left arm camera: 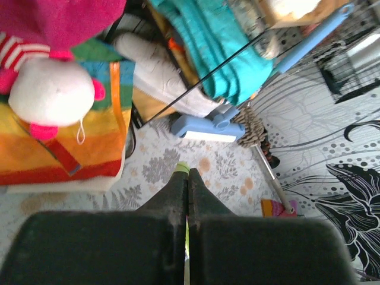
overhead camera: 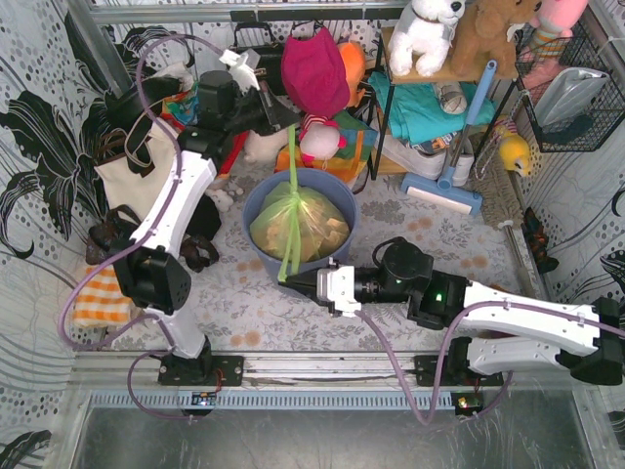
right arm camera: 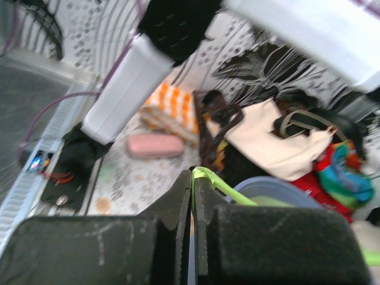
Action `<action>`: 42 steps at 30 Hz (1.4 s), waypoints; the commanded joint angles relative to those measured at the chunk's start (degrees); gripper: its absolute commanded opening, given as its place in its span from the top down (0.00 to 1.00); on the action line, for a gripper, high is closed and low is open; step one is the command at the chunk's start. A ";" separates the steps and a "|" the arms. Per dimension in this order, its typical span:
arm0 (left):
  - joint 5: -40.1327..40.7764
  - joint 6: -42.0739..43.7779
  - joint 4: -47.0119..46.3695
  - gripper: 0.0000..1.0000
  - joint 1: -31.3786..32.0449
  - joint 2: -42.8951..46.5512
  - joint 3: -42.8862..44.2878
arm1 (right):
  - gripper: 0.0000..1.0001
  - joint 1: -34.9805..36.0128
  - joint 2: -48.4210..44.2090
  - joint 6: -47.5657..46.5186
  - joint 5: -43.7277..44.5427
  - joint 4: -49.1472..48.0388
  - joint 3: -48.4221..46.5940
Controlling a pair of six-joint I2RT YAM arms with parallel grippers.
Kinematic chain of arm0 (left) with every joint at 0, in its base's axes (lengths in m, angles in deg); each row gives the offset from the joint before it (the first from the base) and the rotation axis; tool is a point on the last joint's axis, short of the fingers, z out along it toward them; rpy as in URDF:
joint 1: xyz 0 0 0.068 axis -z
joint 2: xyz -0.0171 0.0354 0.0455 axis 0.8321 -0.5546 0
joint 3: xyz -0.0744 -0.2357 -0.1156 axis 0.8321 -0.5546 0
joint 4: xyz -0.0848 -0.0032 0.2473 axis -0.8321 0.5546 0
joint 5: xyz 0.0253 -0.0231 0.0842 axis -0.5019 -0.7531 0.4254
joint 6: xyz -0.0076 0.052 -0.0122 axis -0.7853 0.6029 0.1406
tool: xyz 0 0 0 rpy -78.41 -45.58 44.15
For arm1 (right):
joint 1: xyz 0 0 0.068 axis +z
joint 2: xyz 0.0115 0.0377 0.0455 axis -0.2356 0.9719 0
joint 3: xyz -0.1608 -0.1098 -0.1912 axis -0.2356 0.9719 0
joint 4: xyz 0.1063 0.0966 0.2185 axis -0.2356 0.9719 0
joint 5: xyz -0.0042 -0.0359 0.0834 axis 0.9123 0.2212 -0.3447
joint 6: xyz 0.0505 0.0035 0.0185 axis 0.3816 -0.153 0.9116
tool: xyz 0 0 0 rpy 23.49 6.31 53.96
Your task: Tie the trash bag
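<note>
The trash bag (overhead camera: 301, 223) sits in the blue bin (overhead camera: 247, 210), its green tails stretched apart. The left hand (overhead camera: 291, 121) pinches the far tail, the right hand (overhead camera: 291, 280) the near one (both clamped tight). Harder pulling could tear the thin plastic or tip the bin.

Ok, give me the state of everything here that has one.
trash bag: in the bin, two top tails stretched taut in opposite directions
left claw: shut on the far tail
right claw: shut on the near tail
bin: upright, holding the bag
</note>
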State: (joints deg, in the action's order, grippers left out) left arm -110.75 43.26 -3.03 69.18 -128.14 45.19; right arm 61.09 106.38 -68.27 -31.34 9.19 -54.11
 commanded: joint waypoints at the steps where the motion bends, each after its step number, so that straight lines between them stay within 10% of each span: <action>1: -1.10 -2.08 -19.90 1.00 -1.63 5.19 -4.43 | 1.00 2.25 3.58 -6.79 4.85 -7.44 -8.66; 13: -9.61 -9.78 -30.21 1.00 0.23 15.51 -11.39 | 1.00 -13.46 16.42 1.05 7.56 -24.44 -19.49; 24: -11.41 -10.24 -23.63 1.00 6.24 14.35 0.75 | 1.00 -15.82 23.14 -5.37 5.81 -25.26 -35.56; 42: -8.37 -10.65 -25.56 1.00 11.99 17.08 -5.82 | 1.00 -15.79 14.71 -3.49 10.73 -26.82 -20.27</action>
State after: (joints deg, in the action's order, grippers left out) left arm -120.55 32.62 -24.49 80.35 -113.78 41.87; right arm 45.42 123.62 -72.68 -22.14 -12.71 -76.60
